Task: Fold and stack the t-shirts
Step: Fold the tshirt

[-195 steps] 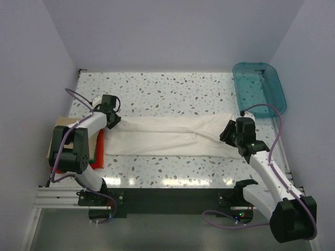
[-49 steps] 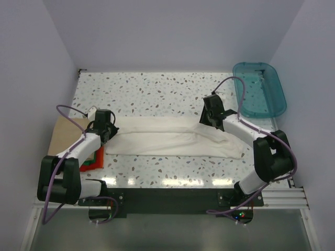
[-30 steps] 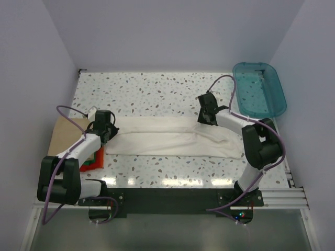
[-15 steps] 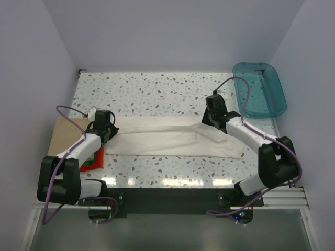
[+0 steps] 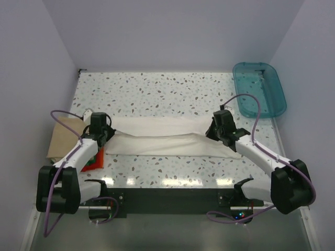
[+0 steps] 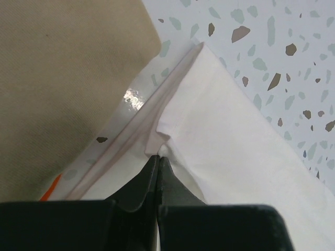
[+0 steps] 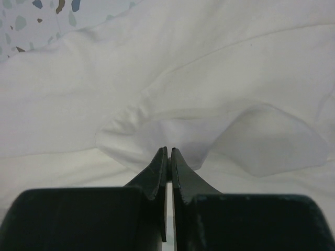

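Observation:
The white t-shirt [image 5: 162, 137] lies as a long folded strip across the speckled table [image 5: 157, 94]. My left gripper [image 5: 102, 134] is shut on its left end; the wrist view shows the jaws [image 6: 157, 157] pinching a raised corner of the white cloth [image 6: 235, 136]. My right gripper [image 5: 214, 130] is shut on the strip's right part; its wrist view shows the jaws [image 7: 168, 151] closed on a fold of white cloth [image 7: 209, 78]. A tan shirt [image 5: 65, 136] lies at the left edge, with red cloth [image 5: 93, 161] and a sliver of green under it.
A teal plastic bin [image 5: 258, 89] stands at the back right. Purple cables loop over both arms. The walls close in at left, back and right. The black rail with the arm bases [image 5: 167, 196] runs along the near edge.
Both grippers have pulled toward the near edge, dragging part of the shirt with them. The right gripper moved from the back of the strip down and right; the strip looks narrower.

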